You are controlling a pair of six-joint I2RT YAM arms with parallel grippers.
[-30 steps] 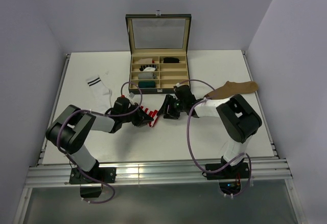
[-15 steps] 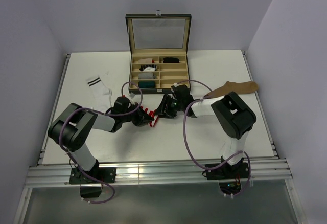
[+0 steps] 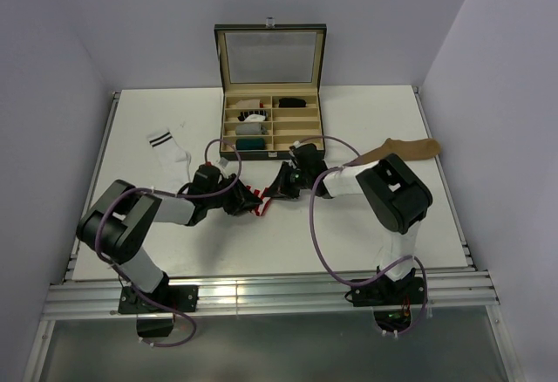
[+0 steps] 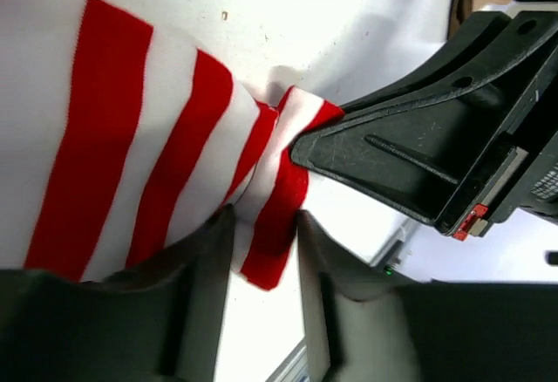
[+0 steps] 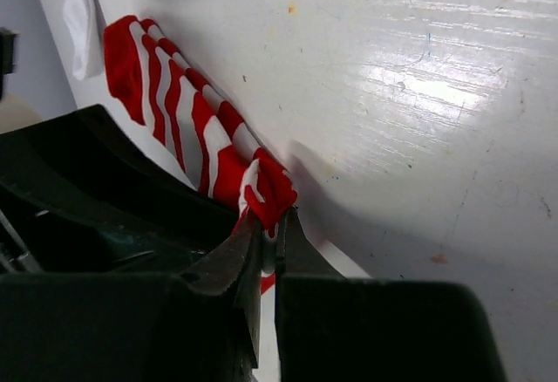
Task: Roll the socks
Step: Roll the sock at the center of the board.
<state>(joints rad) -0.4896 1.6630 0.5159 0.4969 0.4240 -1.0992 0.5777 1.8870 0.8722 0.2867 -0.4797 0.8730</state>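
Note:
The red-and-white striped sock (image 3: 255,198) lies bunched in front of the box, between my two grippers. My right gripper (image 5: 272,221) is shut on the sock's (image 5: 196,125) folded red end, pinching the fabric at its tips. My left gripper (image 4: 264,225) stands open around the same end of the sock (image 4: 131,155), with the fabric loose between the jaws; the right gripper's fingers (image 4: 410,160) press in just beyond. From above, the left gripper (image 3: 236,201) and right gripper (image 3: 276,192) nearly meet. A white sock with dark cuff stripes (image 3: 170,155) lies at the left, and a tan sock (image 3: 403,149) at the right.
An open compartment box (image 3: 270,146) with a raised glass lid stands at the back middle, with small rolled bundles in its left slots. Purple cables loop over both arms. The table's metal rail runs along the near edge.
The right gripper has shut on the striped sock's end. The left gripper's jaws have come apart from that end. Both arms have stayed nearly in place.

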